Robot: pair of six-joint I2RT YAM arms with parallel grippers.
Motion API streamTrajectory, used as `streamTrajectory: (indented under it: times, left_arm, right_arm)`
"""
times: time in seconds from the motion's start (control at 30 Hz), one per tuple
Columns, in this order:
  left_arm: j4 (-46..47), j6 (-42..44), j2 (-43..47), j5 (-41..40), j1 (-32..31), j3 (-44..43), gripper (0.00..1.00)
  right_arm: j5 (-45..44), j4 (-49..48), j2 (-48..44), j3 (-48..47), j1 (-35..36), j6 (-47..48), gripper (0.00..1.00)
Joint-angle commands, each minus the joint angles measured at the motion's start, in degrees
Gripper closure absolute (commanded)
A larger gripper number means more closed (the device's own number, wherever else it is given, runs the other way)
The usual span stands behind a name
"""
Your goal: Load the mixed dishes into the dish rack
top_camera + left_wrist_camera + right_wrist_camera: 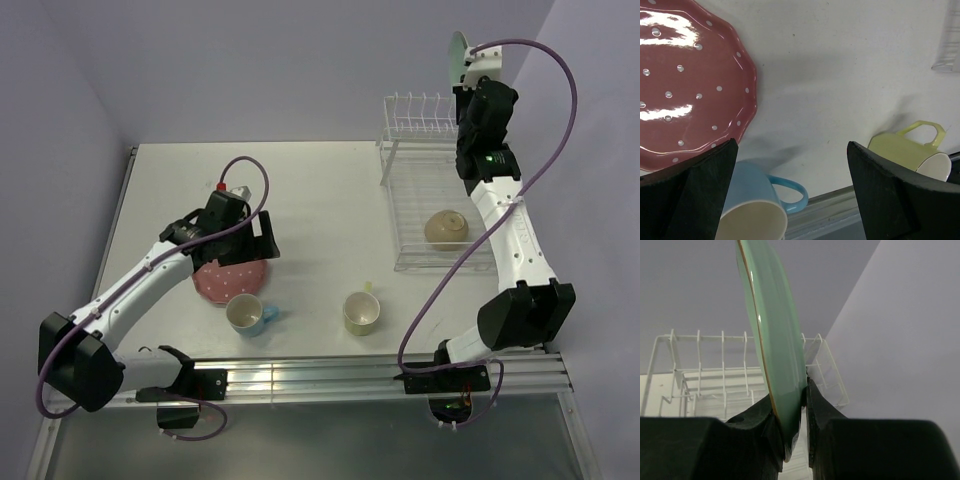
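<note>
I'm on the plate step. My right gripper (792,412) is pinched shut on the rim of the green plate (771,335), holding it on edge high above the far right end of the rack (415,120). Next I must lower it into one of the upright slots, keeping it vertical and lined up between the wires. The rack's lower basket holds only the bowl (447,229); the slots are bare. My left gripper (790,150) hangs wide open and empty over the table, near the pink plate (685,85), blue mug (755,210) and yellow mug (910,152)
</note>
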State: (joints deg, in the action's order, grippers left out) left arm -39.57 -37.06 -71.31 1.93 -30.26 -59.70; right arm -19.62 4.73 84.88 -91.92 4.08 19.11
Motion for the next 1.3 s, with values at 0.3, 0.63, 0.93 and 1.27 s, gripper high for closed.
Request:
streamTrajectory:
  times: [0.3,0.63,0.93,1.27]
  left_arm:
    - [3.45,1.02,-1.38,2.02,-0.33,-2.44,0.02]
    - [3.27,0.58,-1.38,1.67,-0.32,-1.82,0.02]
    - [2.92,0.67,-2.52,0.97,-0.24,-3.05,0.02]
    - [1.43,-0.73,-4.19,-0.70,-0.33,-4.37,0.03]
  right_arm:
    - [5.99,-8.42,-0.51,-0.10,-3.46,-6.01,1.00]
    - [6.08,-9.04,1.86,1.74,-3.64,-6.63,1.00]
    - [5.55,-9.48,3.53,1.57,-3.64,-7.34,1.00]
    - [1.43,-6.84,7.93,-3.00,-2.24,-10.50,1.00]
